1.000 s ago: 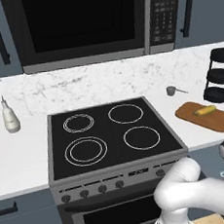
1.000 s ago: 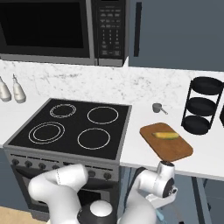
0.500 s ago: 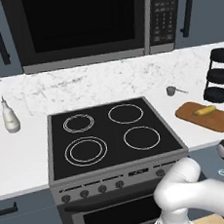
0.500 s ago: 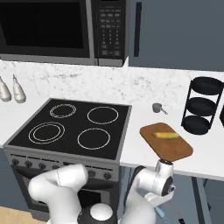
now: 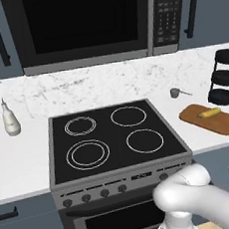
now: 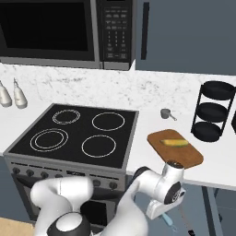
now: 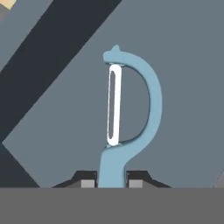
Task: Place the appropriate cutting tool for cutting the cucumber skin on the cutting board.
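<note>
- Gripper: closed on the peeler. In the hand view the light-blue handle passes between the two dark fingertips, which touch it on both sides.
- Peeler head: points away from the hand; the silvery blade spans the curved blue frame.
- Right base view: the gripper sits low, in front of the counter edge and below the board. The peeler projects downward from it.
- Board: flat on the white counter, right of the stove.
- Cucumber: lies on the board, near its far edge. In the left base view, the cucumber rests on the board.
- Black tiered rack: stands behind and right of the board, apart from it.
- Small grey cup: on the counter behind the board.
- Two bottles: stand left of the stove against the wall.
</note>
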Controlling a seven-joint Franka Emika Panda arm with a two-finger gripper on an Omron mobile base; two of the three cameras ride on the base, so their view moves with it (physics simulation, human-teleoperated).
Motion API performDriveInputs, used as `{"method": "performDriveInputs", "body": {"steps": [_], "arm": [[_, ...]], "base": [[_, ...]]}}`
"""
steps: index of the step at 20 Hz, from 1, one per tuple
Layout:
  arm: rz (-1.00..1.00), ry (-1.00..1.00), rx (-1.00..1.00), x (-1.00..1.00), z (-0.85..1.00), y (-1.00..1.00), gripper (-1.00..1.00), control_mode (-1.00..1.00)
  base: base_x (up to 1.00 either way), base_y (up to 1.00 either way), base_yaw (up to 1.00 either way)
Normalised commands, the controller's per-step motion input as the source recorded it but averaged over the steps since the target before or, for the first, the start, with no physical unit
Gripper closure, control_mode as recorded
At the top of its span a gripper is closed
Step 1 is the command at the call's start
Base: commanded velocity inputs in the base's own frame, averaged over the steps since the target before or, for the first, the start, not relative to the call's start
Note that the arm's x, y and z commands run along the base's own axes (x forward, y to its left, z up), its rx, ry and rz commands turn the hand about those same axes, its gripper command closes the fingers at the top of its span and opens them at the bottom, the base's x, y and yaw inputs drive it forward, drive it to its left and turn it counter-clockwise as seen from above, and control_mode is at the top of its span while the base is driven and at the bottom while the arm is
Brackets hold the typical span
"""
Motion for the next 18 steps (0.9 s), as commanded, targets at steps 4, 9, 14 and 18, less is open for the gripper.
{"method": "performDriveInputs", "body": {"steps": [4,9,14,18], "arm": [[0.00,-0.15,-0.05,-0.72,1.00,0.00,1.00,-1.00],[0.00,-0.19,-0.07,-0.57,1.00,0.00,1.00,-1.00],[0.00,-0.18,-0.07,-0.01,1.00,-0.01,1.00,-1.00],[0.01,-0.05,-0.04,0.37,1.00,-0.17,1.00,-1.00]], "base": [[0.00,0.00,0.00],[0.00,0.00,0.00],[0.00,0.00,0.00],[0.00,0.00,0.00]]}}
